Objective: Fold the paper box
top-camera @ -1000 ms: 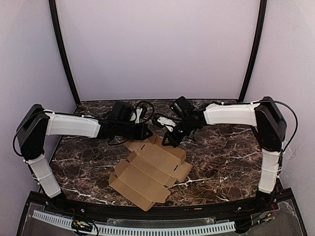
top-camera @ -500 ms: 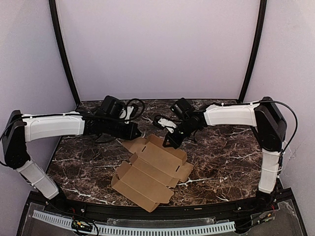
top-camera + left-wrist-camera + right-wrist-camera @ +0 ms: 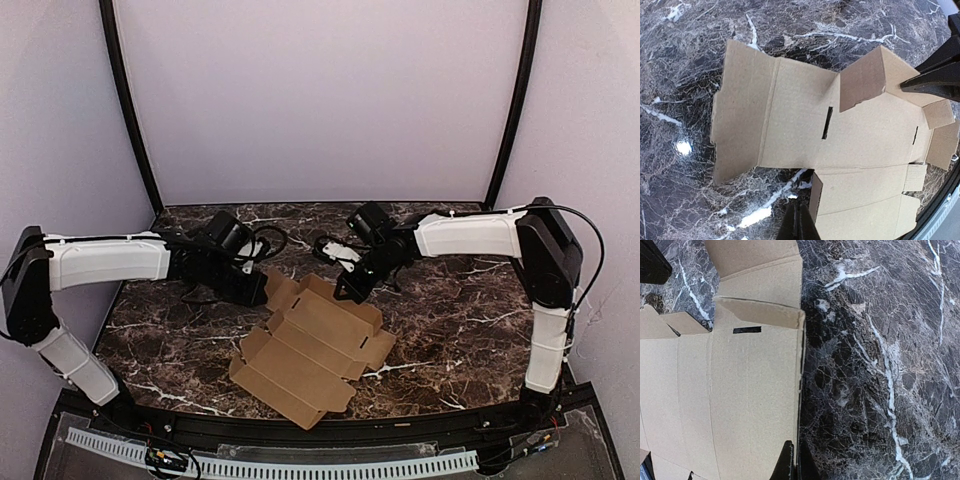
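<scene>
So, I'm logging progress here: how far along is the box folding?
Early. Done: a couple of flaps on the paper box stand up; the rest lies flat. In hand: the left fingers and right fingers, both shut, the left empty and the right holding a raised wall, sit at its edges. Left: raising the walls and tucking the tabs.

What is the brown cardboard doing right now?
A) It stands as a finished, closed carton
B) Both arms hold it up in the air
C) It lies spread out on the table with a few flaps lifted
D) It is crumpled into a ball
C: the paper box lies opened out on the marble table, mostly flat, with only a few flaps raised at its far end.
</scene>
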Controlling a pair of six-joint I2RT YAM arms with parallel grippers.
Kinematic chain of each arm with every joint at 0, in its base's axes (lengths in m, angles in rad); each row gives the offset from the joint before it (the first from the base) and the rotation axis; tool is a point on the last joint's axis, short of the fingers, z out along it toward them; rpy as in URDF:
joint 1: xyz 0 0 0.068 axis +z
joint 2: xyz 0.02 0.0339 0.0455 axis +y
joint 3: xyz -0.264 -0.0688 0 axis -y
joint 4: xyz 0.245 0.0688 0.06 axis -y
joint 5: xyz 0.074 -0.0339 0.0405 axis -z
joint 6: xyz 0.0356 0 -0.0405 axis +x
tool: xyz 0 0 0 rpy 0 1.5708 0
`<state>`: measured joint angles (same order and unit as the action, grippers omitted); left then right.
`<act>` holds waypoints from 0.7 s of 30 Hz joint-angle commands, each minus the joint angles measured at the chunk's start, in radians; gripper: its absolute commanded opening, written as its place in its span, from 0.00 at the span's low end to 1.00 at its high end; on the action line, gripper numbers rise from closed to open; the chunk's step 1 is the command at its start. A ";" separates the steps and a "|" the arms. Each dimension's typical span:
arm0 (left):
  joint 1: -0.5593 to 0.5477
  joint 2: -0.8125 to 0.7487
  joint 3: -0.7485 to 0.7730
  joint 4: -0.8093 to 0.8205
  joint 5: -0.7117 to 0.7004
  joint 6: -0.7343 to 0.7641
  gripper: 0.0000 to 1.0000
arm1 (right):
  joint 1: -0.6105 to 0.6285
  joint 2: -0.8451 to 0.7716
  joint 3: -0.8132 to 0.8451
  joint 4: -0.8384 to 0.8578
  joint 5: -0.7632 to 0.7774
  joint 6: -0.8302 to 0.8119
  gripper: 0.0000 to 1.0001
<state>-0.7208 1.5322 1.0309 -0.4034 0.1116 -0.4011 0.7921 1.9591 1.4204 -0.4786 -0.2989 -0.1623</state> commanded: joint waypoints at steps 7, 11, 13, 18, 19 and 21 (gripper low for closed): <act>-0.015 0.087 -0.033 -0.013 0.061 -0.022 0.01 | 0.013 -0.014 0.013 0.006 0.029 0.003 0.00; -0.031 0.106 -0.027 0.000 0.078 -0.026 0.01 | 0.013 -0.009 0.019 0.003 0.029 0.003 0.00; -0.040 0.109 -0.023 0.008 0.087 -0.028 0.01 | 0.014 -0.005 0.023 0.003 0.028 0.003 0.00; -0.075 0.130 -0.004 0.010 0.095 -0.037 0.01 | 0.016 0.009 0.029 0.001 0.027 0.007 0.00; -0.080 0.133 -0.002 0.010 0.095 -0.040 0.01 | 0.016 0.010 0.029 0.001 0.027 0.008 0.00; -0.096 0.143 -0.002 0.012 0.095 -0.044 0.01 | 0.016 0.012 0.028 0.000 0.029 0.009 0.00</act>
<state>-0.7868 1.6577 1.0183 -0.3901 0.1890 -0.4309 0.7959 1.9594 1.4269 -0.4801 -0.2829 -0.1616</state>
